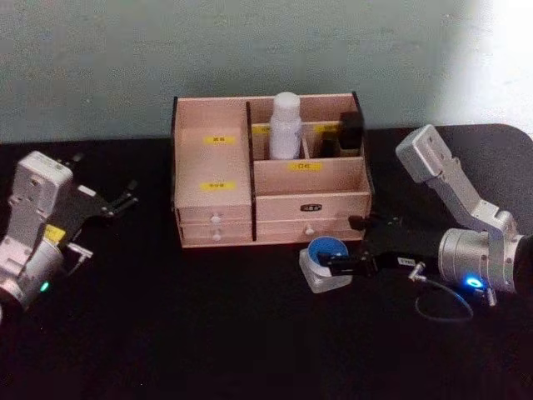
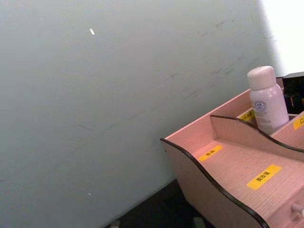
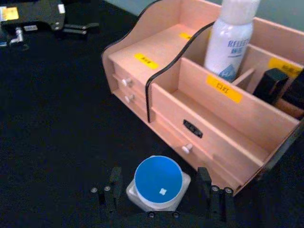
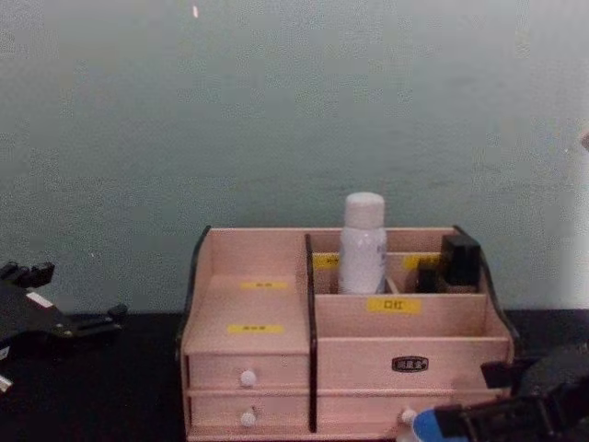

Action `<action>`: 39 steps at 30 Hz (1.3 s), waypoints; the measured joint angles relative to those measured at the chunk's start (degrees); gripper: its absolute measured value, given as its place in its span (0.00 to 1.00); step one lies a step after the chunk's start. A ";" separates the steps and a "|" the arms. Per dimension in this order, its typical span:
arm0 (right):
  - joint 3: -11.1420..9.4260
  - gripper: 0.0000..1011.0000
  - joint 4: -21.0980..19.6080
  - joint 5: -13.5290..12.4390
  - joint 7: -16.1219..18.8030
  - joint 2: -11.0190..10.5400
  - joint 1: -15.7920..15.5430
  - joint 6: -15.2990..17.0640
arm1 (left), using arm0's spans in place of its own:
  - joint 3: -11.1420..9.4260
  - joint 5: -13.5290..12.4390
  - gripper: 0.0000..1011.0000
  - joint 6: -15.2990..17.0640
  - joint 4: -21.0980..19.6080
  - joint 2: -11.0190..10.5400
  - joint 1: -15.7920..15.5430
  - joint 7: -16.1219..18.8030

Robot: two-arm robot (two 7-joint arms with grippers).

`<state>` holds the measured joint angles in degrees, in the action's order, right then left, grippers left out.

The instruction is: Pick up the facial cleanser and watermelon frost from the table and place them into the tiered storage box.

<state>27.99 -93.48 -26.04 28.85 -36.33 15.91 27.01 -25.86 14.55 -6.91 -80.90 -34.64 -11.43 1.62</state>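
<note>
The blue-lidded white jar [image 1: 325, 252] is straddled by the right end effector [image 3: 160, 175], fingers spread, on the black bench [image 1: 208, 333] just near of the tiered storage box [image 1: 212, 162]. A white bottle [image 1: 285, 125] is seen upright in a far compartment. The left end effector [image 1: 125, 198] is parked left, spread.

The white bottle [image 3: 230, 42] shows blue letters like "REEL"; some of the tiered storage box's [image 3: 213, 118] yellow labels [image 3: 224, 89] are readable, like "口红".
</note>
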 joint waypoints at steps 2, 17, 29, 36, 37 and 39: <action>0.26 0.99 -0.13 -0.09 0.15 -0.22 -0.02 0.04 | 0.00 0.00 0.99 0.00 0.00 0.00 0.00 0.00; 2.09 0.99 1.14 1.07 -1.41 0.21 0.32 -0.86 | 0.00 0.00 0.99 0.00 0.00 0.00 0.00 0.00; 2.69 0.99 2.60 2.18 -1.30 1.28 0.90 -1.04 | 0.00 0.00 0.99 0.00 0.00 0.00 0.00 0.00; 2.91 0.99 4.11 2.56 -1.16 2.12 1.51 -0.95 | 0.00 0.00 0.99 0.00 0.00 0.00 0.00 0.00; 2.98 0.99 4.39 2.66 -1.11 2.29 1.63 -0.93 | 0.00 0.00 0.99 0.00 0.00 0.00 0.00 0.00; 3.06 0.99 4.76 2.80 -1.04 2.55 1.83 -0.92 | 0.00 0.00 0.99 0.00 0.00 0.00 0.00 0.00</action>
<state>31.05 -88.72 -23.24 27.82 -33.78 17.74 26.09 -25.86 14.55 -6.91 -80.90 -34.64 -11.43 1.62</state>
